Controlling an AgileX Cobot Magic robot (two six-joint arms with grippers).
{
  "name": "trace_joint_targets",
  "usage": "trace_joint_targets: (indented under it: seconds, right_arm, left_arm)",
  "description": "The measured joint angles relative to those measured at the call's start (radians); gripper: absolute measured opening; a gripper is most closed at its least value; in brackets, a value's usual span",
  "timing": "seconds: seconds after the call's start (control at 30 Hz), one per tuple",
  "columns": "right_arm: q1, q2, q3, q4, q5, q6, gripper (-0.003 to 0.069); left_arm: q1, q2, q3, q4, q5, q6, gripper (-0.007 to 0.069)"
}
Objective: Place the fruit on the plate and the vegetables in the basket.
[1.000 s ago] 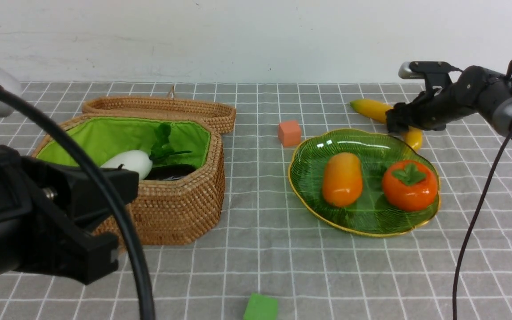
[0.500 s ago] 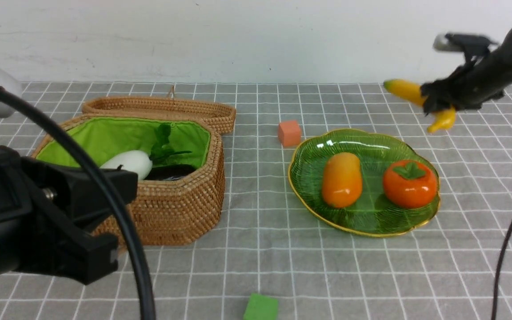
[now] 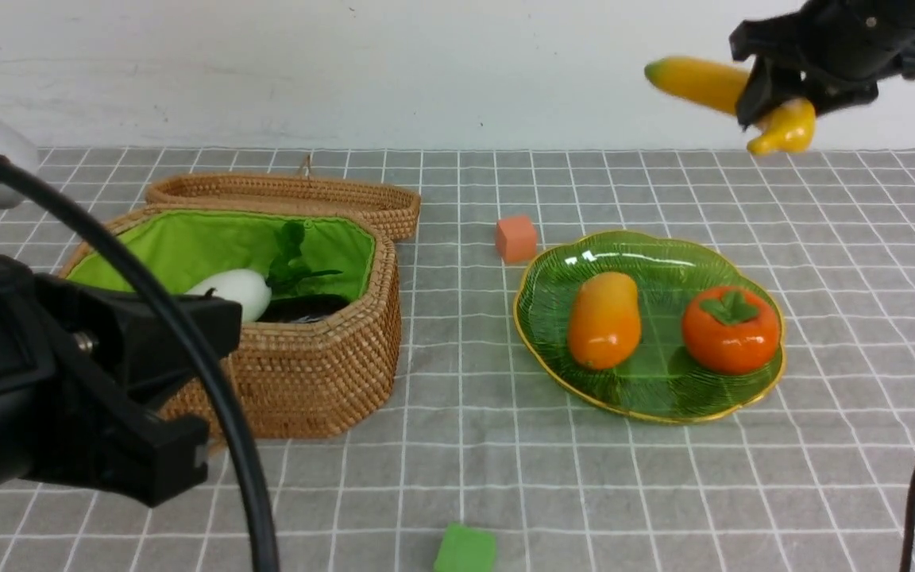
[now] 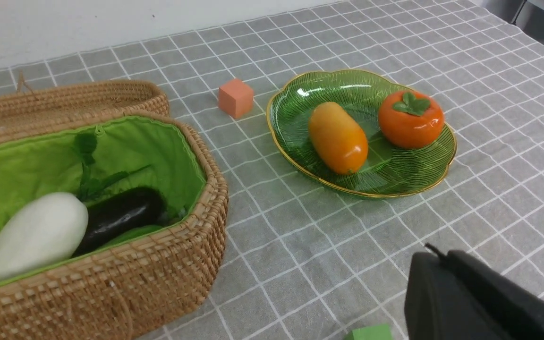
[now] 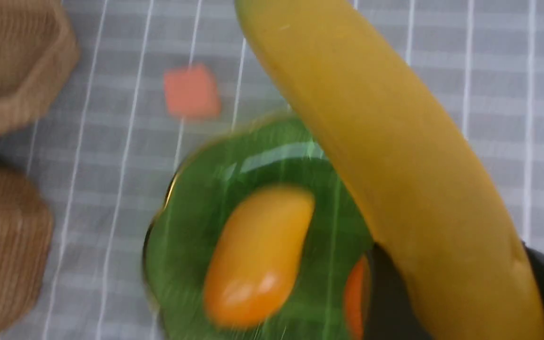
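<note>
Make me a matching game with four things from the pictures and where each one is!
Things:
1. banana
2. persimmon
3. eggplant
4. orange cube

Places:
A. in the basket
B. on the tablecloth
C. up in the air, held by the right tool
D. on the green plate

Pairs: 1-C, 2-D, 3-A, 4-B

Left arm (image 3: pixel 68 381): extends in from the left edge, low and close to the camera; left hand (image 4: pixel 470 293) shut. Right arm (image 3: pixel 862 48): enters at the upper right, raised clear of the surface (image 3: pixel 457 477); right hand (image 3: pixel 771 99) closed in a grip, aloft.
</note>
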Motion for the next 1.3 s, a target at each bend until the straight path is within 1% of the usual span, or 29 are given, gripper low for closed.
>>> trace_joint_targets:
  seconds: [0.07,0.13,0.23,0.33,0.4,0.47,0.53,0.57,0.6,0.63,0.67,0.77,0.83,0.87,0.9,0.93,0.97,1.03,1.1,1.13,1.17,1.2,1.27,1.3]
  right_arm:
    - [0.033,-0.053,0.147,-0.011,-0.021,0.037,0.0324]
    - [0.064,-0.075,0.278,-0.016,-0.097,0.079,0.0324]
    - [0.085,-0.064,0.396,-0.021,-0.198,0.158,0.0324]
    - [0.085,-0.028,0.443,-0.032,-0.261,0.241,0.0324]
    - [0.084,-0.007,0.448,-0.04,-0.293,0.28,0.0325]
    - [0.084,0.006,0.448,-0.041,-0.316,0.299,0.0343]
    - [0.084,0.014,0.448,-0.037,-0.336,0.307,0.0395]
    - [0.084,0.014,0.448,-0.033,-0.342,0.31,0.0439]
    - [0.084,0.013,0.448,-0.028,-0.346,0.31,0.0514]
    - [0.084,0.011,0.448,-0.026,-0.345,0.31,0.0567]
    - [0.084,0.008,0.448,-0.026,-0.341,0.309,0.0598]
    - [0.084,-0.017,0.448,-0.024,-0.313,0.282,0.0662]
    - [0.085,-0.05,0.449,-0.021,-0.278,0.242,0.0666]
    - [0.086,-0.089,0.449,-0.021,-0.239,0.205,0.0647]
    - [0.09,-0.128,0.45,-0.025,-0.207,0.178,0.0613]
    - [0.091,-0.135,0.45,-0.025,-0.2,0.174,0.0605]
    - [0.1,-0.191,0.462,-0.035,-0.157,0.155,0.054]
    - [0.119,-0.275,0.498,-0.056,-0.114,0.143,0.0444]
    - [0.142,-0.381,0.585,-0.083,-0.091,0.143,0.0293]
    - [0.151,-0.437,0.624,-0.09,-0.089,0.143,0.0238]
    - [0.165,-0.506,0.697,-0.097,-0.089,0.143,0.0147]
    - [0.175,-0.565,0.75,-0.101,-0.089,0.143,0.009]
    - [0.187,-0.669,0.848,-0.105,-0.088,0.153,0.0011]
    - [0.189,-0.738,0.913,-0.105,-0.085,0.167,-0.001]
  left_arm:
    - [0.0,0.0,0.0,0.0,0.002,0.002,0.0006]
    - [0.0,0.0,0.0,0.0,0.002,0.003,0.0006]
    - [0.0,0.0,0.0,0.0,0.004,0.003,0.0008]
    - [0.0,0.0,0.0,0.0,0.013,0.005,0.0008]
    - [0.0,0.0,0.0,0.0,0.019,0.017,0.0008]
    - [0.0,0.0,0.0,0.0,0.023,0.025,0.0008]
    - [0.0,0.0,0.0,0.0,0.026,0.029,0.0009]
    - [0.0,0.0,0.0,0.0,0.026,0.03,0.0011]
    - [0.0,0.0,0.0,0.0,0.026,0.03,0.0013]
    - [0.0,0.0,0.0,0.0,0.026,0.03,0.0013]
    - [0.0,0.0,0.0,0.0,0.027,0.03,0.0015]
    - [0.0,0.0,0.0,0.0,0.03,0.03,0.0015]
    - [0.0,0.0,0.0,0.003,0.03,0.034,0.0014]
    - [0.0,-0.006,0.0,0.003,0.029,0.036,0.0008]
    - [0.0,-0.015,0.001,-0.001,0.024,0.036,0.0]
    - [0.0,-0.018,0.001,-0.003,0.022,0.037,-0.0005]
    - [0.0,-0.049,0.016,-0.017,-0.007,0.037,-0.0013]
    - [0.0,-0.114,0.072,-0.04,-0.064,0.037,-0.0013]
    - [0.0,-0.209,0.165,-0.057,-0.145,0.034,-0.0013]
    - [0.0,-0.259,0.207,-0.06,-0.179,0.033,-0.0013]
    - [0.0,-0.314,0.273,-0.062,-0.241,0.031,-0.0013]
    - [0.0,-0.354,0.326,-0.062,-0.283,0.03,-0.0013]
    - [0.0,-0.408,0.419,-0.062,-0.356,0.03,-0.0013]
    - [0.0,-0.434,0.457,-0.062,-0.396,0.03,-0.0013]
